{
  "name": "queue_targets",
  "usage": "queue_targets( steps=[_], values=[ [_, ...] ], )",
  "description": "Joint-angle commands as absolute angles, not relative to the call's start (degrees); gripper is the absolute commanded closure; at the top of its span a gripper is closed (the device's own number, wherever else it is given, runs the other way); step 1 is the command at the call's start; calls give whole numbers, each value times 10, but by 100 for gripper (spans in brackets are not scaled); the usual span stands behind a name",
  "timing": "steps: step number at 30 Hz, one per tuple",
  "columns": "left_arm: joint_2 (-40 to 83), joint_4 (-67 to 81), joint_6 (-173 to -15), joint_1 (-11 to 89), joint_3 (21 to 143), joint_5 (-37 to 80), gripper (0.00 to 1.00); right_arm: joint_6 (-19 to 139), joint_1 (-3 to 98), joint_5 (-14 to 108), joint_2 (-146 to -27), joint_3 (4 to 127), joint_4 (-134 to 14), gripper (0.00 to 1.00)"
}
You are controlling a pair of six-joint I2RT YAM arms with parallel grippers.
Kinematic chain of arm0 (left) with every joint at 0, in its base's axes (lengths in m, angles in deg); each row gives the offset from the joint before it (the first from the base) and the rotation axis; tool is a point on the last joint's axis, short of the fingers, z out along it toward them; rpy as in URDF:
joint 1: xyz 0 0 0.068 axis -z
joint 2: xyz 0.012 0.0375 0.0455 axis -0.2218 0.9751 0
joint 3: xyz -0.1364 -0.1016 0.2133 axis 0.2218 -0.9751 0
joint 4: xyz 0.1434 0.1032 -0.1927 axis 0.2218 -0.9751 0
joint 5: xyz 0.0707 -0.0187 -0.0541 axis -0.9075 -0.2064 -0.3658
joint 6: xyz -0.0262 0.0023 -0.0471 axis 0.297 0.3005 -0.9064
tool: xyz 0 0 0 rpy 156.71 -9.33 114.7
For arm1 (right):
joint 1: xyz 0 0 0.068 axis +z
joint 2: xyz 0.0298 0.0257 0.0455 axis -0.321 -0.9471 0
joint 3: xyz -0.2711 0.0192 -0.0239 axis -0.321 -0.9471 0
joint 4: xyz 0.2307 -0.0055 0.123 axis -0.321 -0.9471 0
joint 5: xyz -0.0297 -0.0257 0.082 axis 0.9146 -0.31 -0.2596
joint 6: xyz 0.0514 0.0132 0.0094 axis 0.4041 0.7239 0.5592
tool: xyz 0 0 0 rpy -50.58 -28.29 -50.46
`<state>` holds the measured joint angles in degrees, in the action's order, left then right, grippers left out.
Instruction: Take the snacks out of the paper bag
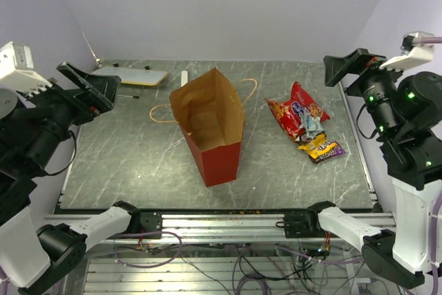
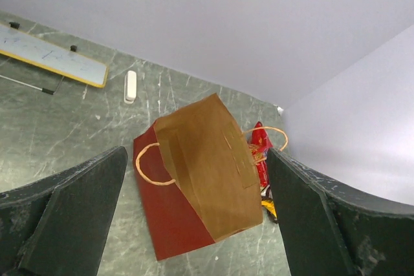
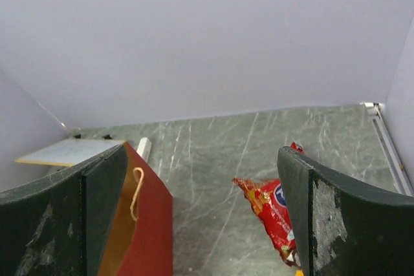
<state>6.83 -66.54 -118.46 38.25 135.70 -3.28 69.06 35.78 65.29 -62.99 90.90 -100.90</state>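
Looking near done: snacks [image 1: 304, 124] lie heaped on the tabletop [image 1: 124, 164] right of the open paper bag [image 1: 210, 126], its visible inside bare, left tool [image 1: 95, 93] and right tool [image 1: 349, 72] both spread apart, empty.

My overhead view is bright and evenly lit by soft, diffuse light. The paper bag [image 1: 210, 119] at centre frame throws only a faint shadow on the table [image 1: 138, 164]. Right of centre, the snacks [image 1: 304, 126] show small glints off their foil. The walls [image 1: 228, 5] across the top wash to pale lilac without blowing out. In both wrist views the dark fingers [image 2: 71, 218] at the lower corners look soft and under-lit. Their pale flecks may be scuffs or just noise. The cables [image 1: 235, 260] along the bottom of the overhead view are murky.
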Motion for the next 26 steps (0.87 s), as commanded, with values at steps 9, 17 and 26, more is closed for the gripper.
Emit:
queue_targets(
  steps=[9,17,26],
  values=[
    [15,-584,-1160,380,1309,-25,0,722,360,652,-611,927,-1069,0],
    [50,-575,-1170,380,1334,36,1,736,360,674,-663,1030,-1150,0],
    [67,-551,-1159,380,1323,72,2,726,360,699,-637,1022,-1151,0]
  ],
)
